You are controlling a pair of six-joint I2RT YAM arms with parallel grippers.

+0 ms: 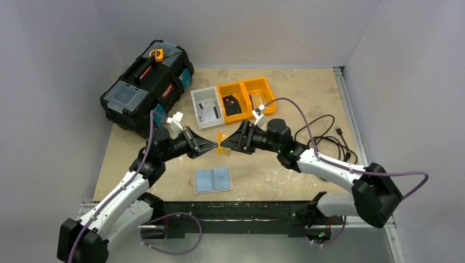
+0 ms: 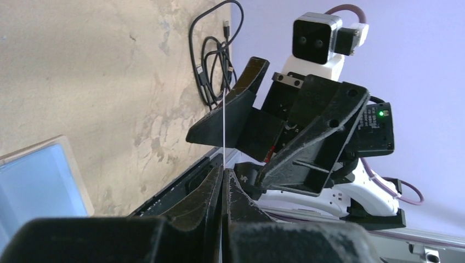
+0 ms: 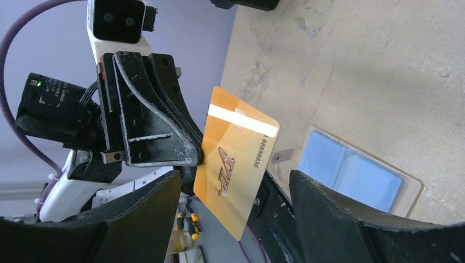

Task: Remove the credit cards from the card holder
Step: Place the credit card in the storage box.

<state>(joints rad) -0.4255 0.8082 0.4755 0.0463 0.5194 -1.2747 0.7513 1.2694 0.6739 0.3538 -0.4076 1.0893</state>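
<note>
Right wrist view: the left gripper (image 3: pixel 196 158) is clamped tight on a gold credit card (image 3: pixel 236 164) held in mid-air, out of the open card holder (image 3: pixel 356 171) lying on the table (image 3: pixel 356 66). The right gripper (image 3: pixel 230 186) gapes wide and empty, straddling the card. Whether other cards remain in the holder I cannot tell.

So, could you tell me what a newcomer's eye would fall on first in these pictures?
A gold credit card held in mid-air at the centre, pinched by the shut left gripper, with the right gripper open around it. The blue card holder lies open flat on the table, towards its near edge.
</note>
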